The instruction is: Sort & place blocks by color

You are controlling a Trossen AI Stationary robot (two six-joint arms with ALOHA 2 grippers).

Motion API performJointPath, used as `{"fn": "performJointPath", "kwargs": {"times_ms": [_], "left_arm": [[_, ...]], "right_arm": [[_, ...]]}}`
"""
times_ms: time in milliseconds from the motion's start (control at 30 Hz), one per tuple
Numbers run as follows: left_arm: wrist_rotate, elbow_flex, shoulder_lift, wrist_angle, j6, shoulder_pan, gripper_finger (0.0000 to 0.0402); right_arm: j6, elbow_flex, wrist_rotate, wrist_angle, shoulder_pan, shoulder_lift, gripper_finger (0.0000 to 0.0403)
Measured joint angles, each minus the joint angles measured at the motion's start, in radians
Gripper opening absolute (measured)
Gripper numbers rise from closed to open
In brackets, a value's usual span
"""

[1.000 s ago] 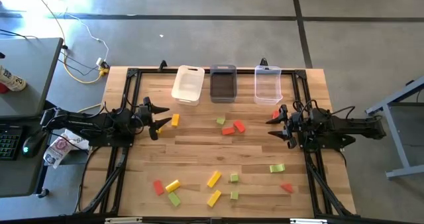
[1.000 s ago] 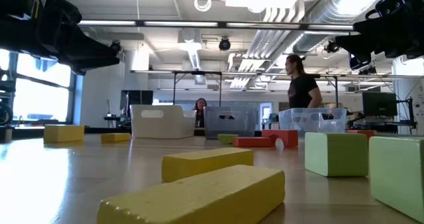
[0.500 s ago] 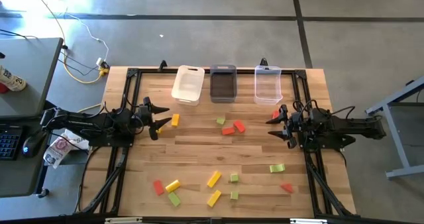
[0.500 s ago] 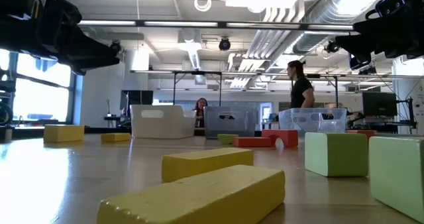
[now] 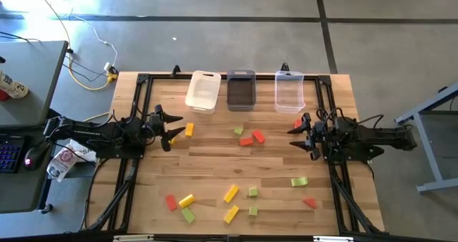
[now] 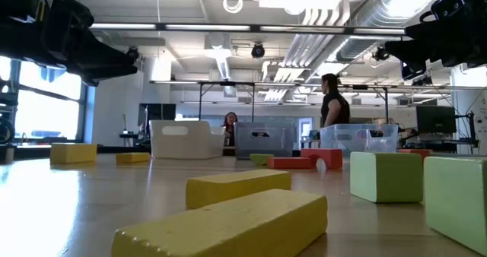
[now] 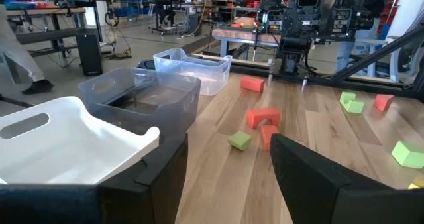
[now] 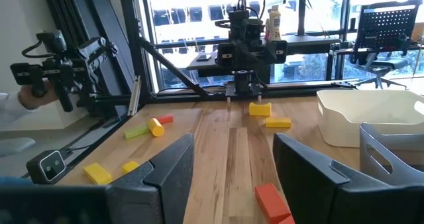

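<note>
Wood table (image 5: 215, 167) w/ scattered blocks (image 5: 230, 193); left end effector (image 5: 169, 129) & right end effector (image 5: 299, 137) both open, empty.

Bare table (image 5: 215, 167) mid-board; bins (image 5: 241, 92) along far edge

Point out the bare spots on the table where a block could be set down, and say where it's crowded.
Bare wood runs across the middle of the table, between the red and green blocks near the bins and the front scatter. The left front corner is free too. Crowded: the front strip of blocks, and the back edge, taken up by the white bin, grey bin and clear bin.
</note>
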Motion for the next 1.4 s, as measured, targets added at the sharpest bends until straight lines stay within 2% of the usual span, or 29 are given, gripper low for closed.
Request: {"fn": "performJointPath", "kwargs": {"times_ms": [733,967,1233,1400], "left_arm": [[-0.005,0.000,0.000,0.000,0.000,0.000,0.0202],[-0.006,0.000,0.000,0.001,-0.003,0.000,0.0202],[-0.008,0.000,0.000,0.002,-0.026,0.000,0.0202],[-0.007,0.000,0.000,0.002,-0.065,0.000,0.0202]], "right_arm": [[0.054,-0.001,0.011,0.014,0.000,0.000,0.0192],[0.128,-0.001,0.013,0.166,0.000,0.000,0.0192],[0.106,-0.001,0.078,0.273,0.000,0.000,0.0192],[0.086,-0.001,0.083,0.382,0.000,0.000,0.0192]]}}
